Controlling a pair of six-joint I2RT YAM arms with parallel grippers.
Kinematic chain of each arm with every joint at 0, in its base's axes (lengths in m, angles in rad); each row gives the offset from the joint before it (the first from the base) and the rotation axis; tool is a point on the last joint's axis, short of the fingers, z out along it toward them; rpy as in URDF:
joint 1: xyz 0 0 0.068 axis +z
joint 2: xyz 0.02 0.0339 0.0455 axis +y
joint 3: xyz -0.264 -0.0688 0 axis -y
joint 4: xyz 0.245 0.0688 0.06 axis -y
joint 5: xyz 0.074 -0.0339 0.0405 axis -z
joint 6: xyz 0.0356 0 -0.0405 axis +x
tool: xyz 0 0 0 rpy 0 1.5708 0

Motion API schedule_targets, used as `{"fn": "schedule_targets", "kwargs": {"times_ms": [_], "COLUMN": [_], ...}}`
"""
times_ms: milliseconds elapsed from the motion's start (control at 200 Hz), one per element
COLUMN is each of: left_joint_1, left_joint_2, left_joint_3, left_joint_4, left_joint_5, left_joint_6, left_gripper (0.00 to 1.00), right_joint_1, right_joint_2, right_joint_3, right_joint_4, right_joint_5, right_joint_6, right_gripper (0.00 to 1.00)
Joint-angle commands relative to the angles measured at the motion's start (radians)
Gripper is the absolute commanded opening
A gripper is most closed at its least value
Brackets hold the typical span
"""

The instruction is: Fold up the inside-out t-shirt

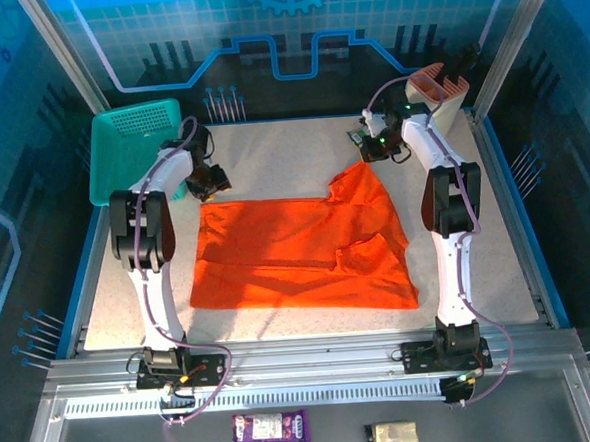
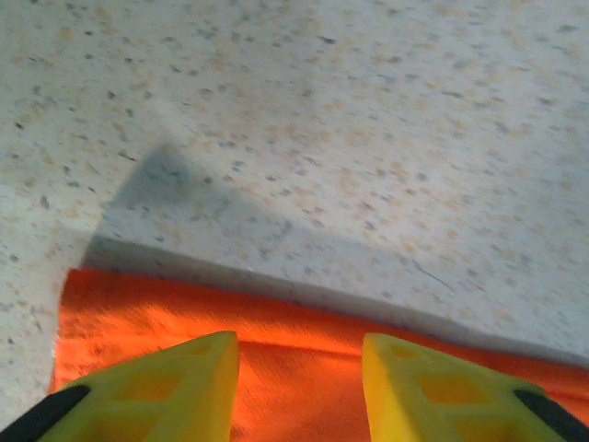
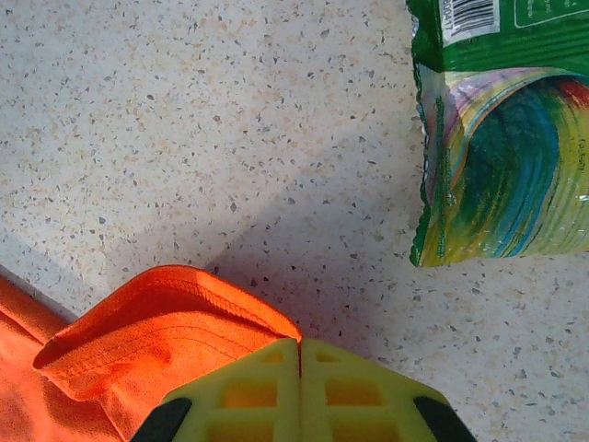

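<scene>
Orange shirt (image 1: 297, 251) lies flat mid-tabletop (image 1: 271, 152), far right corner lifted. Left hand (image 2: 296, 350) spread above shirt's far left edge, gripping nothing. Right hand (image 3: 299, 348) pressed together, pinching raised shirt fold. Green bag (image 3: 502, 157) near it. Basket (image 1: 135, 141) far left.

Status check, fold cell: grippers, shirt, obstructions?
Left gripper open above shirt edge. Right gripper shut on shirt hem. Shirt mostly flat. Snack bag beside right gripper, off the cloth.
</scene>
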Motion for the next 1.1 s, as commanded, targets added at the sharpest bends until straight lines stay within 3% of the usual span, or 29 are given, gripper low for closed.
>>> {"fn": "schedule_targets", "kwargs": {"times_ms": [0, 215, 335, 445, 700, 936, 1096], "left_joint_1": [0.018, 0.037, 0.04, 0.043, 0.034, 0.034, 0.034], "left_joint_2": [0.022, 0.033, 0.041, 0.055, 0.091, 0.113, 0.121], "left_joint_3": [0.022, 0.06, 0.069, 0.054, 0.056, 0.06, 0.069], "left_joint_4": [-0.029, -0.117, -0.143, -0.135, -0.123, -0.089, -0.101], "left_joint_5": [-0.164, -0.322, -0.301, -0.206, -0.223, -0.194, -0.2], "left_joint_6": [-0.027, 0.001, 0.011, 0.008, 0.001, 0.002, 0.001], "left_gripper": [0.43, 0.46, 0.46, 0.36, 0.36, 0.23, 0.3], "right_joint_1": [-0.017, -0.022, -0.022, -0.022, -0.022, -0.021, -0.021], "right_joint_2": [-0.05, -0.084, -0.084, -0.086, -0.083, -0.08, -0.08], "right_joint_3": [-0.014, -0.026, -0.025, -0.024, -0.012, -0.008, -0.006], "right_joint_4": [-0.011, -0.01, -0.011, -0.012, -0.015, -0.017, -0.018], "right_joint_5": [-0.019, -0.022, -0.023, -0.021, -0.02, -0.025, -0.023], "right_joint_6": [0.003, 0.003, 0.005, 0.006, 0.006, 0.007, 0.005], "right_gripper": [0.0, 0.0, 0.0, 0.0, 0.0, 0.0, 0.0]}}
